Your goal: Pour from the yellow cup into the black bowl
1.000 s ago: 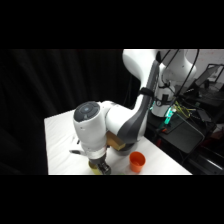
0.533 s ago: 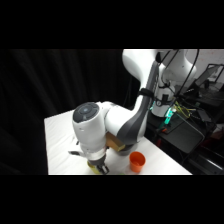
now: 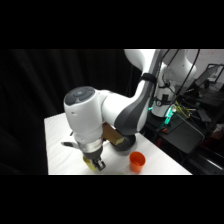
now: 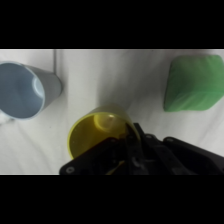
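Closest in the wrist view: black linkage of the end effector (image 4: 131,156) rising from the bottom edge, overlapping the near rim of the yellow cup (image 4: 97,131). Cup mouth open toward the camera, a pale yellow lump or glare inside, hard to say which. Fingers lost against the dark linkage; cannot tell whether closed on the cup or merely around it. Cup on or just over the white desk (image 4: 115,80), contact not clear.

Farther out, at the left edge: a blue-grey cup (image 4: 22,90), standing upright with its mouth toward the camera, near the yellow cup but apart from it. At the upper right: a green block (image 4: 194,83) with rounded corners, well apart from both cups.

Side view, nearest the front edge of the desk (image 3: 57,150): end effector (image 3: 95,162) pointing down from the bulky white wrist, a sliver of yellow cup (image 3: 91,164) showing at its tip. Just right of it, an orange cup (image 3: 137,161), upright, apart from the yellow one. Behind, between the 2 cups and mostly hidden by the arm: the black bowl (image 3: 124,146), probably resting on the desk. Brown patch above the bowl, unidentifiable. Beyond the desk, at the right: arm base, cables and a green light.
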Available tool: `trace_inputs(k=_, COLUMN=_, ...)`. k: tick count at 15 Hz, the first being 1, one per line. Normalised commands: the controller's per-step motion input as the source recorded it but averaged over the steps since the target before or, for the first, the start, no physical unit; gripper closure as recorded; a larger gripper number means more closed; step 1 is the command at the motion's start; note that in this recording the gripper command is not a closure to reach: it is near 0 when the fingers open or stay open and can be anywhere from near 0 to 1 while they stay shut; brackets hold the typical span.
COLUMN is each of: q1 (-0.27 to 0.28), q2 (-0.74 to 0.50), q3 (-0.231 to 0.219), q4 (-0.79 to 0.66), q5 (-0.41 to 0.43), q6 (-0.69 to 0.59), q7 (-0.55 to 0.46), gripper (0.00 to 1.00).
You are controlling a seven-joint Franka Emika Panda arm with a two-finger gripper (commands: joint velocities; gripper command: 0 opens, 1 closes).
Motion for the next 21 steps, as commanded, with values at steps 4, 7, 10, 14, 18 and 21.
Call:
trace_inputs(k=4, q1=-0.062, q2=-0.69, q3=0.036, q4=-0.37, q5=0.129, q6=-0.29, q7=0.01, gripper=0.08)
trace_inputs(k=7, q1=-0.070, q2=-0.75, q3=0.082, q4=-0.61, q5=0.129, q6=-0.15, q7=0.01, gripper=0.08)
trace_inputs(k=10, q1=-0.082, q2=-0.69, q3=0.110, q4=-0.76, q5=0.137, q6=0.01, q7=0.00, gripper=0.08)
trace_inputs(k=14, q1=-0.156, q2=-0.61, q3=0.133, q4=-0.75, q5=0.333, q6=0.14, q7=-0.28, gripper=0.07)
trace_inputs(k=18, q1=-0.232, q2=-0.31, q3=0.065, q4=-0.31, q5=0.574, q6=-0.16, q7=-0.84, gripper=0.08)
trace_inputs(k=21, q1=-0.231, q2=-0.10, q3=-0.015, q4=-0.02, q5=0.492, q6=-0.40, q7=-0.97, gripper=0.08)
